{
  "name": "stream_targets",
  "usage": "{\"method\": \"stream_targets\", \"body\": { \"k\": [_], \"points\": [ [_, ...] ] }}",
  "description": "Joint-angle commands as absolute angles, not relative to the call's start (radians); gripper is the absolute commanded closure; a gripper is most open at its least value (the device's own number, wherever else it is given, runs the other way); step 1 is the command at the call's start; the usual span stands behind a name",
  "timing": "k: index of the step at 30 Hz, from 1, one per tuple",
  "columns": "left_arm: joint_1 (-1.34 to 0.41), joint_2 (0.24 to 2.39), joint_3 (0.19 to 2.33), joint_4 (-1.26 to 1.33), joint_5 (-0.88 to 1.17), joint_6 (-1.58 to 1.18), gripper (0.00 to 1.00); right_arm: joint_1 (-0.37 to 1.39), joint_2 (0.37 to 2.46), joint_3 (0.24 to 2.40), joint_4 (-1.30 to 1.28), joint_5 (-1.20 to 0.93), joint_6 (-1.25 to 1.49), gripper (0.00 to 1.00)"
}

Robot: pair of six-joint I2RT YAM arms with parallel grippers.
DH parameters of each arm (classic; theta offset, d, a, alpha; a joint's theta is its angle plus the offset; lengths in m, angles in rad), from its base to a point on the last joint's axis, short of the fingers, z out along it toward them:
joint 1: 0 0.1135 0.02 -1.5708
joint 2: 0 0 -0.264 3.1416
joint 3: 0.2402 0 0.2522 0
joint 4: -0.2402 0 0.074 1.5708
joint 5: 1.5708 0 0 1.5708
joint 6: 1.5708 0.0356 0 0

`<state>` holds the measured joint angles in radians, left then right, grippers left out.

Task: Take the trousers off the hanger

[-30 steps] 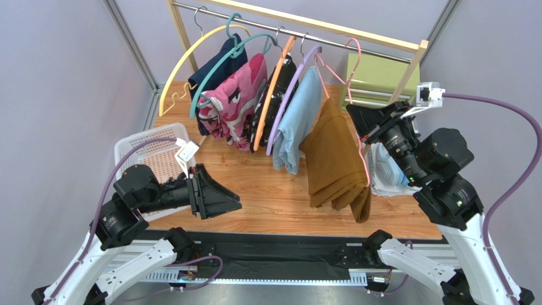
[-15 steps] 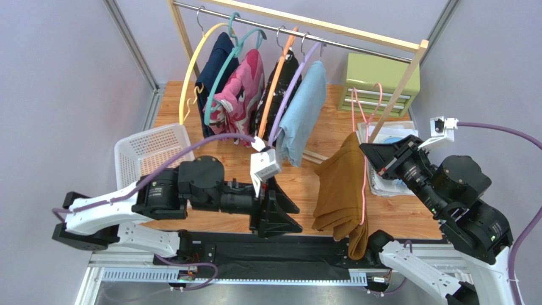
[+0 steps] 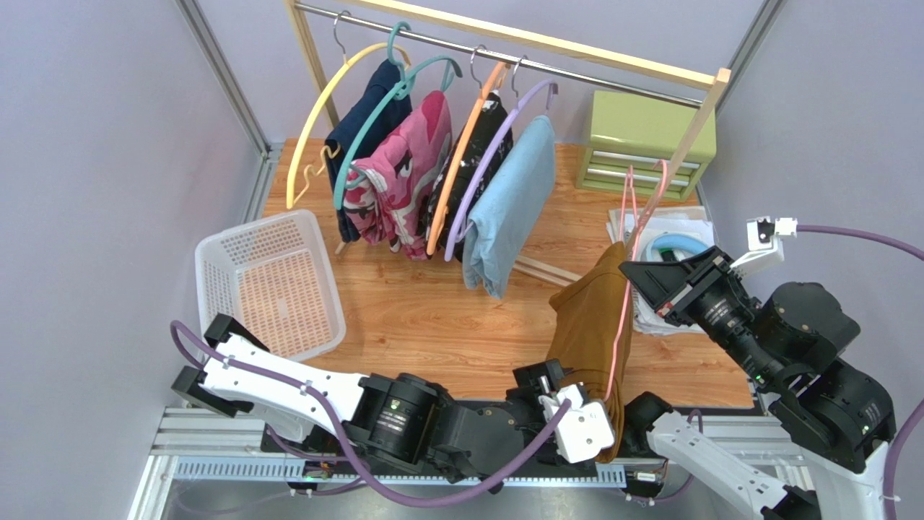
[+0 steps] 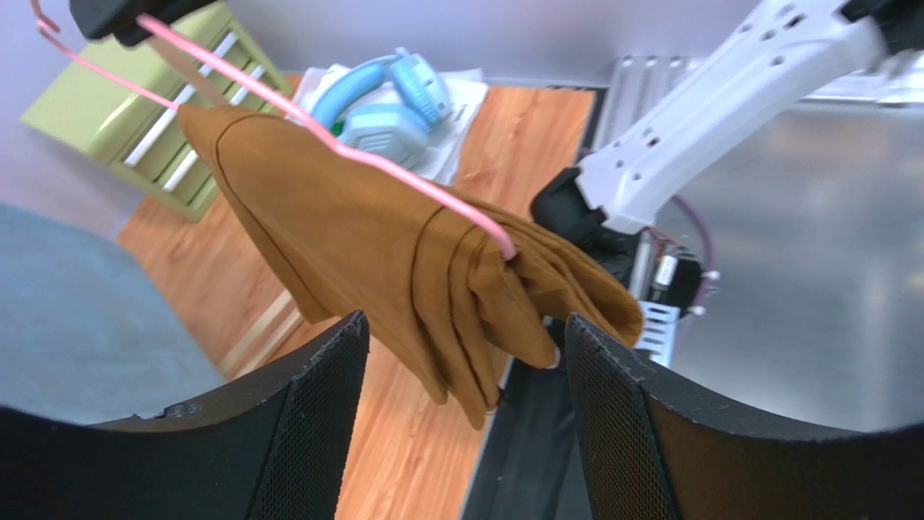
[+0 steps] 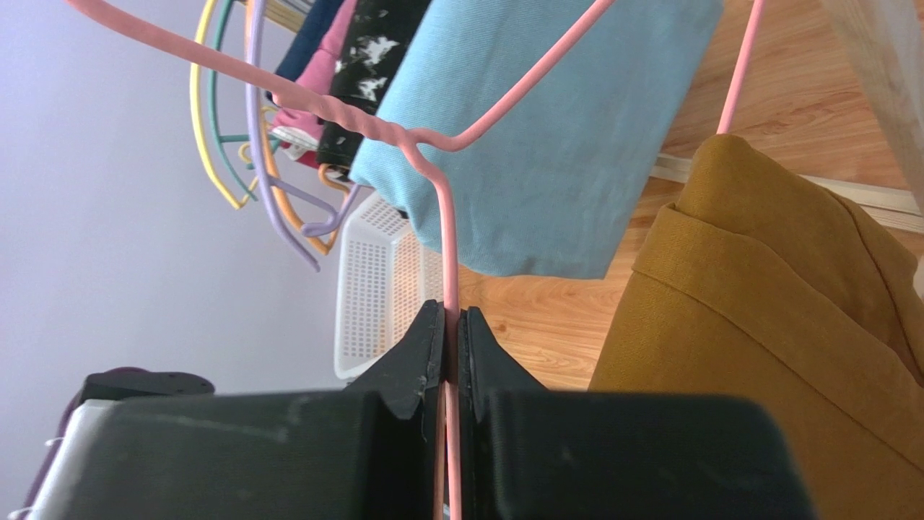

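Note:
The mustard-brown trousers (image 3: 589, 320) hang folded over the thin pink hanger (image 3: 626, 284), off the rail and above the table's near right edge. My right gripper (image 3: 649, 277) is shut on the hanger's wire just below its twisted neck (image 5: 448, 271). The trousers show at the right of the right wrist view (image 5: 781, 325). My left gripper (image 3: 551, 385) is open at the trousers' lower end. In the left wrist view the trousers (image 4: 358, 233) hang on the hanger (image 4: 325, 135) just beyond my open gripper (image 4: 466, 336), without touching the fingers (image 4: 315, 412).
A metal rail (image 3: 521, 49) holds several other hangers with garments, the light blue one (image 3: 510, 211) nearest. A white basket (image 3: 222, 260) sits at the left, a green drawer box (image 3: 645, 130) at the back right, and blue headphones (image 3: 667, 241) on papers beside the trousers.
My left arm has swung from the left across the table's near edge to beside the trousers' lower end. My right gripper has carried the hanger and trousers off the rail, nearer and to the right.

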<state>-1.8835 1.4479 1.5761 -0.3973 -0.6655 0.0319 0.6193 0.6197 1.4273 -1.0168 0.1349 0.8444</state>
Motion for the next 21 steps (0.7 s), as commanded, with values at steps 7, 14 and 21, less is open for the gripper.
{"method": "stream_targets", "body": {
  "k": [7,14,21],
  "points": [
    [-1.887,1.408,1.506,-0.187,-0.776,0.049,0.28,0.623,0.575,1.519,-0.838,0.051,0.954,1.00],
    [-1.887,1.422,1.514,-0.181,-0.698,0.026,0.23,0.621,0.578,1.508,-0.793,0.066,1.003,1.00],
    [-1.887,1.414,1.465,-0.176,-0.690,-0.026,0.20,0.624,0.601,1.529,-0.759,0.052,1.029,1.00]
  ]
}}
